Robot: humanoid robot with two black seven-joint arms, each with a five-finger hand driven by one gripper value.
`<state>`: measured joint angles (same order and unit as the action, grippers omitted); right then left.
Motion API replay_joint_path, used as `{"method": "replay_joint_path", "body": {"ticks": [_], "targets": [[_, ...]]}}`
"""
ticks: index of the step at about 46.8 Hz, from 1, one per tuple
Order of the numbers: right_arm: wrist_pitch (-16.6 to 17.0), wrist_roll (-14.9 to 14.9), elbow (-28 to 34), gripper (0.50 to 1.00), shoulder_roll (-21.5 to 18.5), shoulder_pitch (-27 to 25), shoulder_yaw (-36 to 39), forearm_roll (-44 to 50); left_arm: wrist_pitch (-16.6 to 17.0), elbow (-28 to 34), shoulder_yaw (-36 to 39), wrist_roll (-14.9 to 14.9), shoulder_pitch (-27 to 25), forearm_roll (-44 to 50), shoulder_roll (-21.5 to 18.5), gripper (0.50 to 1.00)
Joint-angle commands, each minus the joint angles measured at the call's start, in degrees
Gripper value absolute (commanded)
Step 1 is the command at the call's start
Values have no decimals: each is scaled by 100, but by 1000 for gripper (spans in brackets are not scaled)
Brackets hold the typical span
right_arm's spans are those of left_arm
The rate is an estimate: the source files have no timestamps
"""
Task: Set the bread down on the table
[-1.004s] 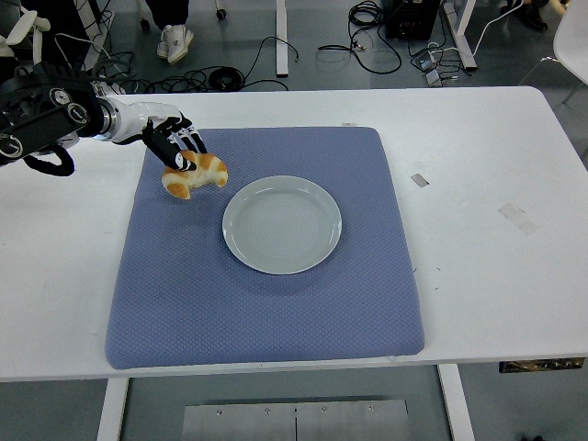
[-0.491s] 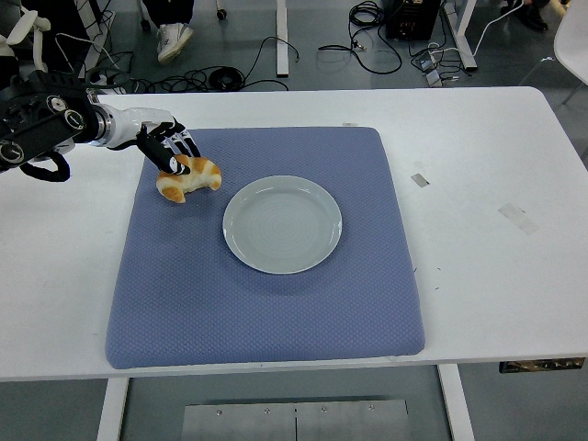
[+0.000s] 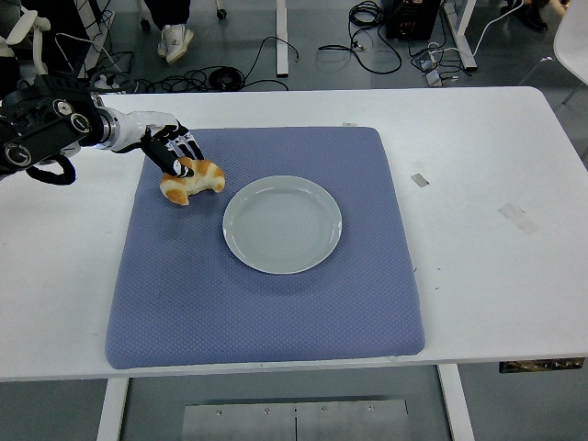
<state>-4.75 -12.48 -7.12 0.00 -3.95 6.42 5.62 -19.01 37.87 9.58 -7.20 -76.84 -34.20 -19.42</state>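
A golden croissant-shaped bread [image 3: 195,179] is at the left part of the blue mat [image 3: 266,294], just left of the pale grey plate [image 3: 282,223]. My left hand [image 3: 175,152] comes in from the left edge with its black fingers [image 3: 180,163] curled over the bread's upper left side, holding it. The bread looks low on the mat or touching it; I cannot tell which. The plate is empty. The right arm is out of view.
The white table [image 3: 487,184] shows bare strips left and right of the mat, with small tape marks [image 3: 419,179] at the right. Cables and a person's shoes [image 3: 176,40] are on the floor beyond the far edge.
The left hand with the bread shifted slightly down and left, then back right a little; the bread now sits a bit lower over the mat. The grasp looks unchanged.
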Motion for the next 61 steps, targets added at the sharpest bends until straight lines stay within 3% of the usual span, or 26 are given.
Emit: {"method": "replay_joint_path", "body": {"ticks": [1,3,17,24,32,37,48,61], "targets": [[0,0,0,1000,0,0,0,0,11,1,0,-1,-7,1,0,500],[0,0,0,1000,0,0,0,0,11,1,0,-1,-7,1,0,501],[0,0,0,1000,0,0,0,0,46,10,0,-1,-7,89,61,716],[0,0,0,1000,0,0,0,0,46,10,0,-1,-7,98,52,748],[0,0,0,1000,0,0,0,0,46,10,0,-53,2,107,61,836],[0,0,0,1000,0,0,0,0,29,18,-17,-62,-7,255,61,967],[0,0,0,1000,0,0,0,0,64,1,-123,-62,-24,590,52,975],[0,0,0,1000,0,0,0,0,301,-131,-931,-62,98,616,-18,980]]}}
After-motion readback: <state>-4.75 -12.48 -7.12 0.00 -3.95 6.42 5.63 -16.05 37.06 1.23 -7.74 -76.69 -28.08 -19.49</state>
